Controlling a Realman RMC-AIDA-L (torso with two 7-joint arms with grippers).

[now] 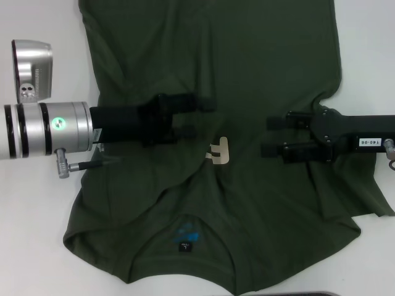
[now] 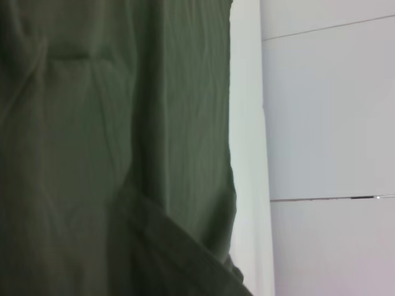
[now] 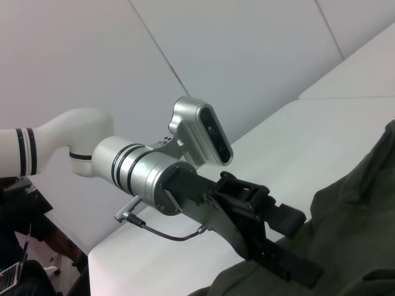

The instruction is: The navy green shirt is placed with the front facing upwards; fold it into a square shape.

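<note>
The navy green shirt (image 1: 259, 203) lies spread on the white table, collar toward me, with its black neck tag (image 1: 185, 246) showing inside the collar. Part of the cream lettering (image 1: 219, 150) shows on the chest between the two grippers. My left gripper (image 1: 196, 117) hovers over the chest from the left, fingers apart with nothing between them. The right gripper (image 1: 274, 135) faces it from the right, also open and empty. In the right wrist view the left gripper (image 3: 290, 243) stands open above the shirt (image 3: 352, 228). The left wrist view shows shirt fabric (image 2: 111, 148), the white table and the pale panelled wall.
White table (image 1: 43, 246) shows to the left and right of the shirt. The shirt's hem runs out of the head view at the far side. The left wrist camera housing (image 1: 32, 69) sits above the left arm. A pale panelled wall (image 2: 327, 123) lies beyond the table edge.
</note>
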